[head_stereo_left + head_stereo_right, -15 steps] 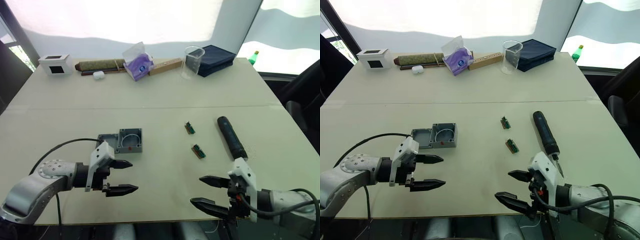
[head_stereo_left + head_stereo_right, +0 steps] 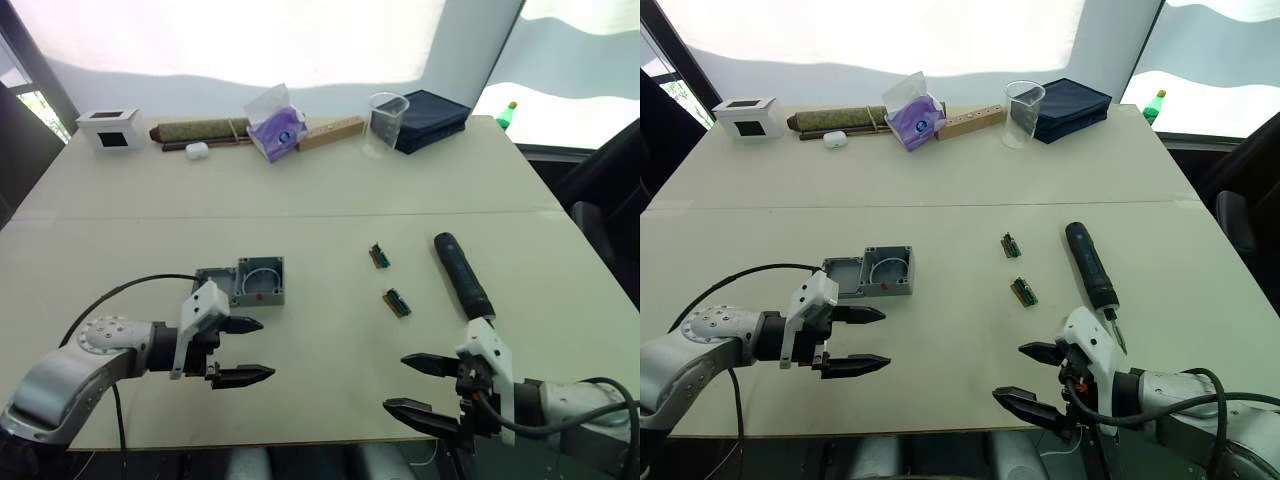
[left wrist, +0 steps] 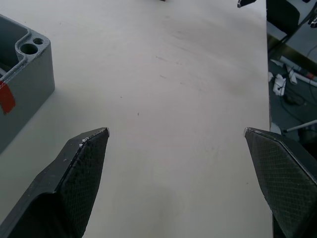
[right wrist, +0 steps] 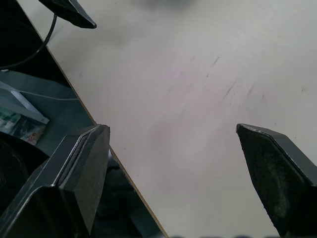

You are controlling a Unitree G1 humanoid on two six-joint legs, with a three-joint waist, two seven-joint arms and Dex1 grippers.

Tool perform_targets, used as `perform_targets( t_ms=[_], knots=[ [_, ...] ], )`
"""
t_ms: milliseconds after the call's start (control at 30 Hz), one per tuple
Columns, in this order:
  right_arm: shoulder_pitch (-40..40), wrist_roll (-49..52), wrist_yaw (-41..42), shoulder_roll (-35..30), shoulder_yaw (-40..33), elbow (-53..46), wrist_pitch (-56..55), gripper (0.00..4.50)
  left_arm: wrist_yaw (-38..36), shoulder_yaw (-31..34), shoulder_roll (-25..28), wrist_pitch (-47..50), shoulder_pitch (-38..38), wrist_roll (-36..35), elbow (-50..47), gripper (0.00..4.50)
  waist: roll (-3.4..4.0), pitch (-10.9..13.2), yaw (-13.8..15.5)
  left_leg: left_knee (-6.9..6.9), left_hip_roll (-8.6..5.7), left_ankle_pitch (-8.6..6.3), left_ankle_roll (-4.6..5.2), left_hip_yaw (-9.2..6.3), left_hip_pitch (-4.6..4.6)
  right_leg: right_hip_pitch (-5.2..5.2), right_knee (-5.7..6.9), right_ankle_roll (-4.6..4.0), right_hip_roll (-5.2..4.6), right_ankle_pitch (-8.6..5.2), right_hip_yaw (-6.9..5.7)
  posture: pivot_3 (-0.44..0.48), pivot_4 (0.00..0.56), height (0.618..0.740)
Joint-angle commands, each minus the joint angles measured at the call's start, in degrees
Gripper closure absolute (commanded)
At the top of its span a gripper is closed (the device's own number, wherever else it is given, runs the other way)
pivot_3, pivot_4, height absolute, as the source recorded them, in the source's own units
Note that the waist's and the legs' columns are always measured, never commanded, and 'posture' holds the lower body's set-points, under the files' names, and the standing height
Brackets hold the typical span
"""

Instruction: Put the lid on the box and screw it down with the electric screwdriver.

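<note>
Both end effectors barely shifted, left end effector (image 2: 248,351) and right end effector (image 2: 420,386) wide open, empty, one box (image 2: 261,281), one lid (image 2: 212,279), one electric screwdriver (image 2: 461,276)

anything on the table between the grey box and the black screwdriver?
Yes: two small green circuit boards, one farther back, one nearer, lie between the open grey square box and the long black electric screwdriver in both eye views.
</note>
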Motion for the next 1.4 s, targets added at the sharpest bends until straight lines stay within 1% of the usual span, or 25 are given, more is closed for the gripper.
perform_targets(
  t_ms=[33, 133, 200, 233, 300, 333, 400, 500, 567, 633, 733, 800, 900, 1000, 1167, 1233, 1300, 1333, 1367, 1400],
  knots=[
    [-1.0, 0.7, 0.6, 1.4, 0.3, -0.7, -1.4, 0.00, -2.0, 1.1, 1.0, 0.4, -0.8, -1.7, -1.3, 0.01, 0.00, 0.0, 0.0, 0.00, 0.00, 0.00, 0.00, 0.00, 0.00, 0.00, 0.00, 0.00, 0.00, 0.00, 0.00, 0.000, 0.150, 0.740],
    [-2.6, 0.3, 1.0, 1.7, 0.1, -0.3, -1.9, 0.00, -2.5, 1.6, 2.5, 0.5, -2.2, -1.1, -0.9, 0.01, 0.00, 0.0, 0.0, 0.00, 0.00, 0.00, 0.00, 0.00, 0.00, 0.00, 0.01, 0.00, 0.00, 0.00, -0.01, 0.000, 0.150, 0.740],
    [-5.3, 1.9, -0.8, 2.3, -0.7, -0.2, -1.8, 0.00, -3.3, 2.3, 5.0, 3.0, -7.3, -2.1, -0.3, 0.01, -0.02, 0.0, 0.0, 0.01, 0.00, 0.00, 0.00, -0.01, 0.00, 0.00, 0.01, 0.00, 0.00, 0.00, -0.01, 0.000, 0.150, 0.740],
    [-6.4, 3.6, -1.6, 2.3, -1.0, -0.3, -1.2, 0.00, -4.2, 1.6, 6.5, 3.3, -10.1, -1.3, 0.2, 0.01, -0.02, 0.0, 0.1, 0.02, 0.00, 0.01, -0.01, -0.04, 0.00, 0.00, 0.03, 0.00, 0.02, 0.00, -0.04, 0.000, 0.150, 0.740],
    [-10.6, 8.5, -5.1, 1.9, -0.5, -0.7, 0.5, 0.00, -9.3, -2.5, 10.1, 2.2, -19.3, 2.0, 2.4, 0.01, -0.04, 0.0, 0.4, 0.04, -0.01, 0.04, -0.07, -0.09, -0.01, 0.01, 0.07, -0.01, 0.01, 0.00, -0.08, 0.000, 0.150, 0.740],
    [-12.5, 10.1, -6.7, 2.1, 0.1, -0.8, 0.9, 0.00, -11.5, -4.4, 10.8, 1.1, -23.1, 3.5, 3.8, 0.01, 0.00, 0.0, 0.5, 0.04, -0.02, 0.07, -0.12, -0.11, -0.07, -0.06, 0.07, -0.01, 0.03, 0.00, -0.11, 0.000, 0.150, 0.740],
    [-15.7, 11.7, -9.6, 2.5, 1.4, -1.1, 1.3, 0.00, -14.7, -7.4, 10.8, -1.0, -29.3, 5.8, 6.6, 0.01, 0.10, 0.0, 0.7, 0.00, -0.04, 0.08, -0.13, -0.08, -0.07, -0.06, 0.02, -0.01, 0.02, 0.00, -0.08, 0.000, 0.150, 0.740],
    [-19.0, 11.4, -13.1, 2.8, 3.7, -1.8, 1.8, 0.00, -18.0, -10.9, 9.8, -4.1, -35.9, 9.4, 10.3, 0.01, 0.13, 0.0, 1.0, -0.04, -0.05, 0.07, -0.13, -0.08, -0.07, -0.13, 0.05, 0.00, 0.03, 0.01, -0.08, 0.000, 0.150, 0.740],
    [-20.3, 2.8, -14.3, 3.7, 10.2, -3.5, 1.1, 0.00, -19.1, -18.5, 8.9, -14.8, -40.9, 21.9, 15.2, 0.01, 0.13, 0.0, 1.3, -0.08, -0.04, 0.08, -0.12, -0.09, -0.08, -0.22, 0.14, 0.00, 0.08, 0.01, -0.08, 0.000, 0.150, 0.740],
    [-21.2, -3.9, -15.5, 5.4, 16.1, -3.8, 0.2, 0.00, -20.2, -23.2, 7.2, -20.8, -44.1, 28.5, 18.5, 0.01, 0.14, 0.0, 1.4, -0.08, -0.04, 0.12, -0.17, -0.13, -0.08, -0.24, 0.19, -0.01, 0.11, 0.00, -0.10, 0.000, 0.150, 0.740],
    [-21.5, -10.0, -16.8, 9.0, 21.4, -2.1, -1.5, 0.00, -21.2, -25.3, 4.7, -23.2, -45.8, 31.6, 21.8, 0.01, 0.17, 0.0, 1.5, -0.02, -0.04, 0.15, -0.23, -0.11, -0.16, -0.30, 0.22, -0.01, 0.12, 0.00, -0.06, 0.000, 0.150, 0.740],
    [-21.3, -13.3, -17.2, 11.1, 23.5, -1.5, -2.4, 0.00, -21.4, -27.4, 4.2, -22.8, -46.9, 35.9, 23.5, 0.01, 0.17, 0.0, 1.4, 0.07, -0.04, 0.22, -0.34, -0.10, -0.29, -0.39, 0.23, -0.01, 0.11, 0.00, -0.05, 0.000, 0.150, 0.740],
    [-20.8, -16.2, -18.1, 13.7, 24.9, -1.0, -3.2, 0.00, -22.4, -28.3, 1.8, -22.3, -47.3, 36.7, 24.4, 0.01, 0.17, 0.0, 1.4, 0.14, -0.03, 0.24, -0.37, -0.11, -0.39, -0.53, 0.38, 0.00, 0.12, 0.01, -0.05, 0.000, 0.150, 0.740],
    [-19.6, -18.3, -18.3, 15.1, 24.5, -0.5, -3.8, 0.00, -24.4, -29.1, 0.9, -21.2, -46.7, 37.4, 23.2, 0.01, 0.17, 0.0, 1.5, 0.14, -0.02, 0.25, -0.39, -0.11, -0.40, -0.57, 0.46, 0.00, 0.12, 0.00, -0.06, 0.000, 0.150, 0.740],
    [-19.1, -20.2, -17.9, 16.6, 23.3, 0.4, -4.1, 0.00, -24.5, -29.0, -0.6, -19.4, -45.7, 38.3, 23.0, 0.01, 0.17, 0.0, 1.5, 0.18, -0.02, 0.25, -0.40, -0.11, -0.39, -0.56, 0.53, 0.00, 0.12, 0.00, -0.05, 0.000, 0.150, 0.740],
    [-18.0, -18.4, -18.3, 18.0, 20.8, -0.1, -4.3, 0.00, -24.9, -29.9, -0.2, -15.9, -45.0, 39.7, 22.0, 0.01, 0.17, 0.0, 1.5, 0.19, -0.02, 0.25, -0.39, -0.12, -0.38, -0.56, 0.58, 0.01, 0.12, 0.00, -0.05, 0.000, 0.150, 0.740],
    [-17.5, -17.8, -18.5, 18.9, 19.6, -0.5, -4.1, 0.00, -24.0, -30.5, -0.8, -14.9, -44.6, 41.1, 22.0, 0.01, 0.17, 0.0, 1.4, 0.19, -0.02, 0.25, -0.39, -0.13, -0.38, -0.57, 0.61, 0.01, 0.12, 0.00, -0.05, 0.000, 0.150, 0.740],
    [-17.6, -18.0, -18.3, 19.0, 19.5, -0.5, -4.0, 0.00, -23.7, -30.5, -1.4, -14.5, -44.4, 41.2, 22.0, 0.50, 0.18, 0.0, 1.5, 0.19, -0.02, 0.26, -0.40, -0.14, -0.37, -0.56, 0.63, 0.01, 0.12, -0.01, -0.05, 0.000, 0.150, 0.740],
    [-17.7, -18.3, -18.1, 19.1, 19.3, -0.2, -3.7, 0.00, -23.4, -30.6, -2.1, -14.1, -44.3, 41.4, 22.1, 0.61, 0.18, 0.0, 1.5, 0.19, -0.02, 0.26, -0.40, -0.14, -0.37, -0.56, 0.65, 0.01, 0.12, -0.01, -0.05, 0.000, 0.150, 0.740],
    [-17.8, -18.5, -17.9, 19.2, 18.9, 0.0, -3.6, 0.00, -23.1, -30.9, -2.7, -13.9, -44.1, 41.8, 22.2, 0.97, 0.18, 0.0, 1.5, 0.20, -0.03, 0.26, -0.40, -0.14, -0.36, -0.55, 0.65, 0.01, 0.12, -0.01, -0.06, 0.000, 0.150, 0.740]
  ],
)
